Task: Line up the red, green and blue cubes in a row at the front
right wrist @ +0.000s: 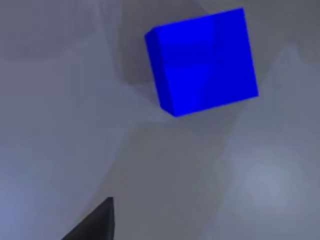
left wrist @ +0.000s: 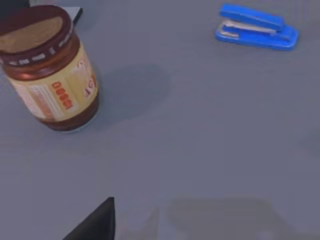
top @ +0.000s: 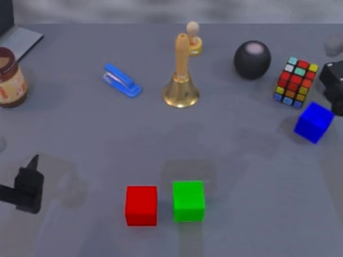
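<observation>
Grey table (top: 80, 134) — blue cube (top: 314, 122) sits just beside the right gripper (top: 335, 88), toward the front — finger spread impossible to tell.

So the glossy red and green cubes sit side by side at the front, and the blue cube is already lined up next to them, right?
Not quite. The glossy red cube and green cube do sit side by side at the front, but the top view shows the deep blue cube far off at the right.

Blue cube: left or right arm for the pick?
Right, probably. The blue cube sits at the table's right side, just beside the right gripper, and shows in that arm's wrist view. The left gripper is far off at the left edge. Red cube and green cube already sit in front.
</observation>
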